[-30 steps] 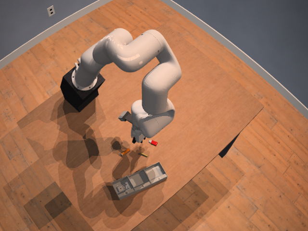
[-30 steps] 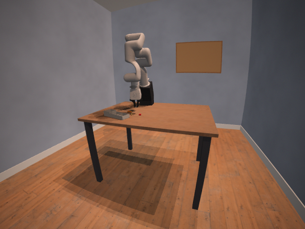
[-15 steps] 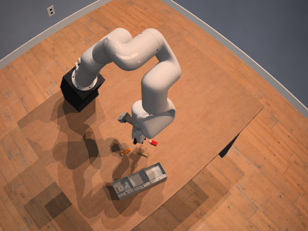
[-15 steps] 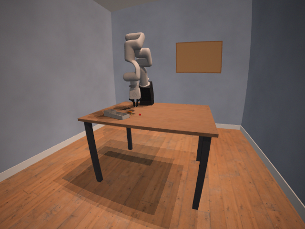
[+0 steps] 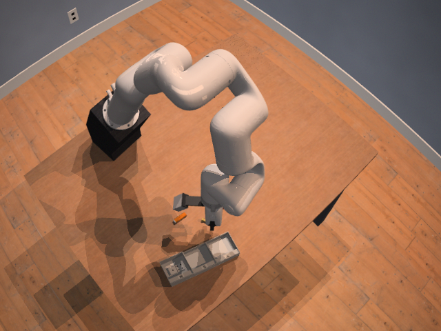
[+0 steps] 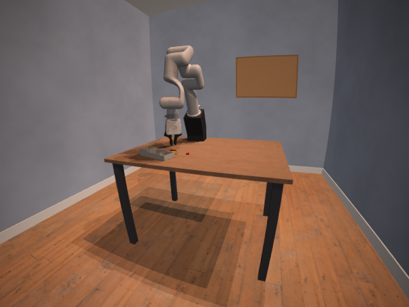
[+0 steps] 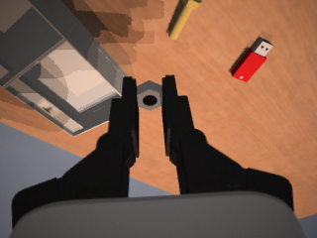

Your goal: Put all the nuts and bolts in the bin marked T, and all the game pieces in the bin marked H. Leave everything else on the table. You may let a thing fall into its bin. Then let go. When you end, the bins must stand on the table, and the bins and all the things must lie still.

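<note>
Pincer (image 7: 149,91) status: both black fingers are clamped on one grey hex nut (image 7: 149,97), held flat between the fingertips with its bore visible. In the wrist view the nut hangs above the tabletop (image 7: 238,129), just beside the end wall of the grey bin unit (image 7: 106,79) and not over any of its compartments.

Item count near the bin unit:
- One hex nut, in the pincer.
- One yellow bolt-like piece (image 7: 182,19), lying on the tabletop beyond the nut, well apart from the bin unit.
- One red USB stick (image 7: 250,61) with a silver plug, lying on the tabletop farther from the bin unit than the bolt-like piece.
- One orange cylinder (image 5: 179,218), lying on the tabletop on the arm-base side of the bin unit.

Containers: one bin unit (image 5: 199,263), a long grey tray divided into three compartments in a row. The compartment farthest from the pincer holds several small pieces, too small to identify. The middle compartment and the one nearest the pincer show only their floors. Bin markings cannot be read in any view.

The arm stands on a black pedestal (image 5: 101,136) at the tabletop edge, well apart from the bin unit.
</note>
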Controlling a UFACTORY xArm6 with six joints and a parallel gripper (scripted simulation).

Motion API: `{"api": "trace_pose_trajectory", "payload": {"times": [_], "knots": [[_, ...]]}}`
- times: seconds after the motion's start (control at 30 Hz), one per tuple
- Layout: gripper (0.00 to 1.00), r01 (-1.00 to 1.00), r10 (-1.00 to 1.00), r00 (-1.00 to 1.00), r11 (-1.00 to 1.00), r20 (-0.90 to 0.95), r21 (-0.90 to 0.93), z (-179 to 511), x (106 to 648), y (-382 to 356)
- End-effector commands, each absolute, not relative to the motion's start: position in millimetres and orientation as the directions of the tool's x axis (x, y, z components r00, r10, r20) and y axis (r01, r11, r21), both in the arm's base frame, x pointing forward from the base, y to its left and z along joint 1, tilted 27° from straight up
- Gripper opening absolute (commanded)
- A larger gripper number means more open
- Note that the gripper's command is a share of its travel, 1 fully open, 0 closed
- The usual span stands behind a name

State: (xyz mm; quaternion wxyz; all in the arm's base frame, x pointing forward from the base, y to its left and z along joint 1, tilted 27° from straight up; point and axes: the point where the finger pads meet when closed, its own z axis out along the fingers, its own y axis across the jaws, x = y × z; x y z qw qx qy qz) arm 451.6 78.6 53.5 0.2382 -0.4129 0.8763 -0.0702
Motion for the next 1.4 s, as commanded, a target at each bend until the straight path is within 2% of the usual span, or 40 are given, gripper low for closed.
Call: {"api": "trace_pose_trajectory", "payload": {"times": [0.0, 0.4, 1.37], "knots": [[0.00, -0.775, -0.848, -0.428, 0.523, -0.313, -0.355, 62, 470, 74], [0.00, -0.884, -0.979, -0.113, 0.177, -0.169, -0.432, 87, 523, 61], [0.00, -0.888, -0.980, -0.102, 0.166, -0.169, -0.428, 85, 519, 61]]}}
